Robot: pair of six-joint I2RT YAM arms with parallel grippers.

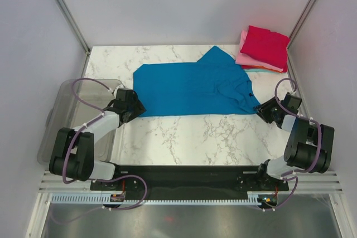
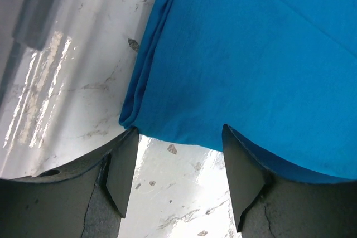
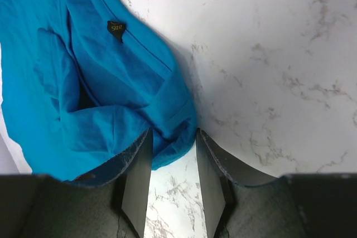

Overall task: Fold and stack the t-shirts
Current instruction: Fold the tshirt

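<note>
A: On the table [image 1: 184,132], the blue t-shirt [image 1: 189,90] lies spread flat across the middle. The folded t-shirts [image 1: 265,48] sit stacked at the far right corner

B: How will it handle?

A: It's soft, light, limp cloth (it will sag and drag), so pinch the edges. The left gripper [image 2: 178,129] stands wide apart over the hem [image 2: 134,98]. The right gripper [image 3: 174,133] is half parted at the neck end, holding nothing, I think, though its tips hide the contact

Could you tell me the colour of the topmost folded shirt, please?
Crimson red shirt, best in top external view.
</note>
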